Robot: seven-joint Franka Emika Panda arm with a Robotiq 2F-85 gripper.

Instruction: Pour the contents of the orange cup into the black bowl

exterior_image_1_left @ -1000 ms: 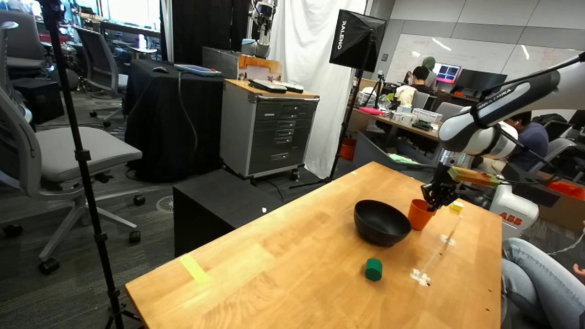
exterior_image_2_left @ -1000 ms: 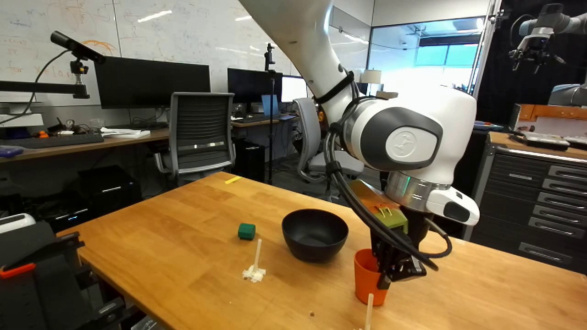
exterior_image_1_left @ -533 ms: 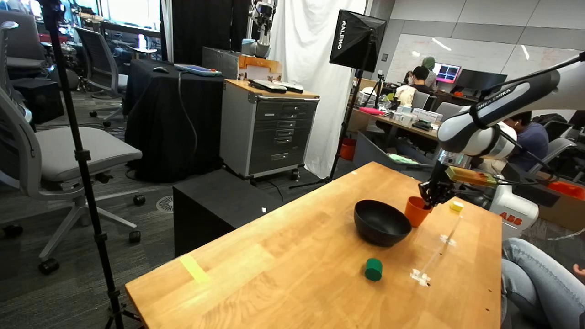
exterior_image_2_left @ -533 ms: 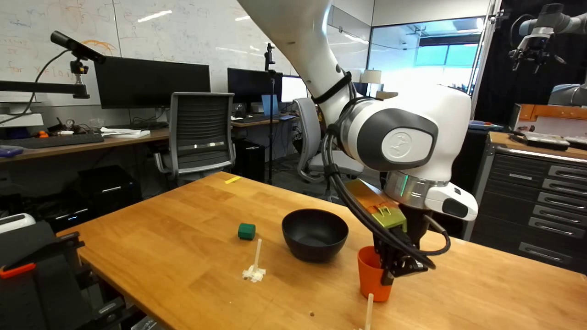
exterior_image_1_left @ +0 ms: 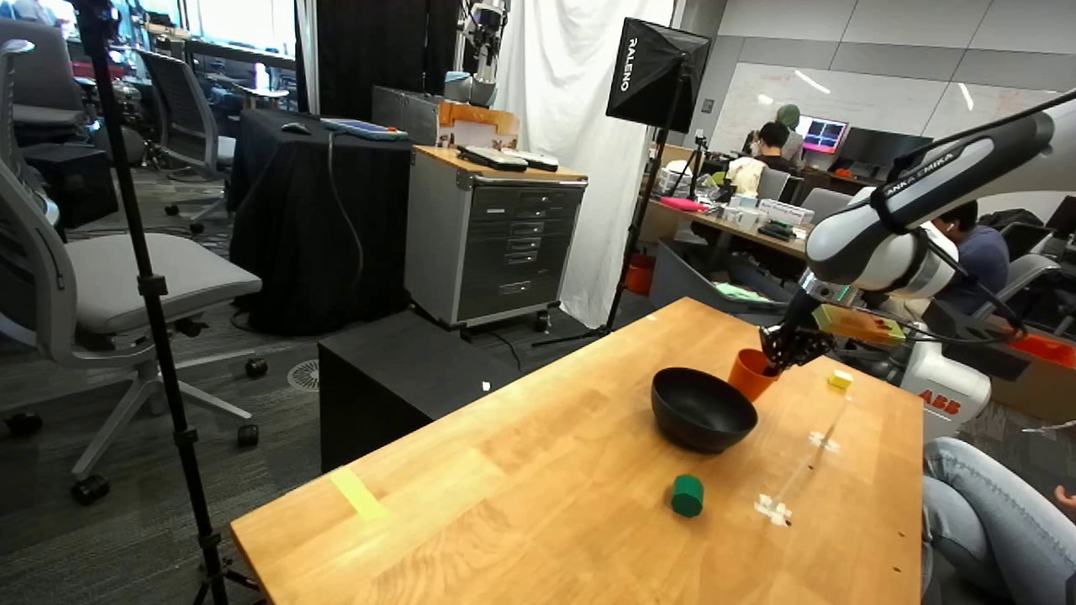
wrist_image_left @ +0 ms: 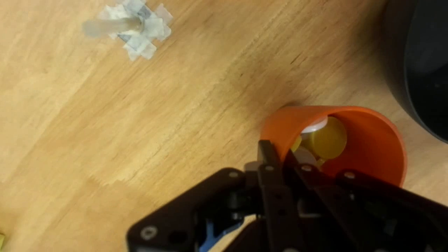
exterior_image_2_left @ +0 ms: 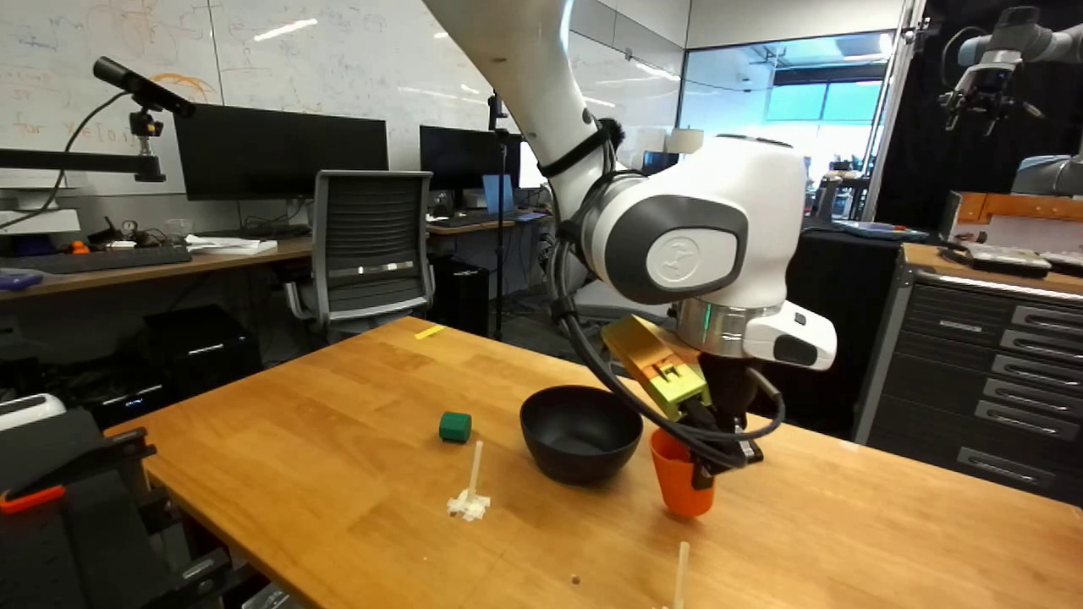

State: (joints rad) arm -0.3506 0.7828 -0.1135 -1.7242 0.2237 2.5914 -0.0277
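My gripper (wrist_image_left: pixel 279 151) is shut on the wall of the orange cup (wrist_image_left: pixel 371 150), one finger inside the cup and one outside. Several round yellow and white pieces, the contents (wrist_image_left: pixel 329 138), lie inside it in the wrist view. Both exterior views show the cup (exterior_image_2_left: pixel 674 482) leaning slightly, close beside the black bowl (exterior_image_2_left: pixel 582 463); it looks raised a little, though its clearance from the table is hard to judge. In the wrist view the bowl (wrist_image_left: pixel 428 70) stands at the right edge, apart from the cup's rim. What I see of the bowl's inside is bare.
A green block (exterior_image_2_left: pixel 455 427) lies on the wooden table (exterior_image_1_left: pixel 538 470) near the bowl. Thin upright sticks on taped patches stand nearby, one stick (exterior_image_2_left: pixel 475 472) and a closer stick (exterior_image_2_left: pixel 681 571). A yellow block (exterior_image_1_left: pixel 840 379) sits behind the gripper. Someone's leg (exterior_image_1_left: pixel 975 521) is at the table's edge.
My gripper has carried the cup upward and toward the bowl's side, and the cup leans more than before. The bowl and green block have stayed in place.
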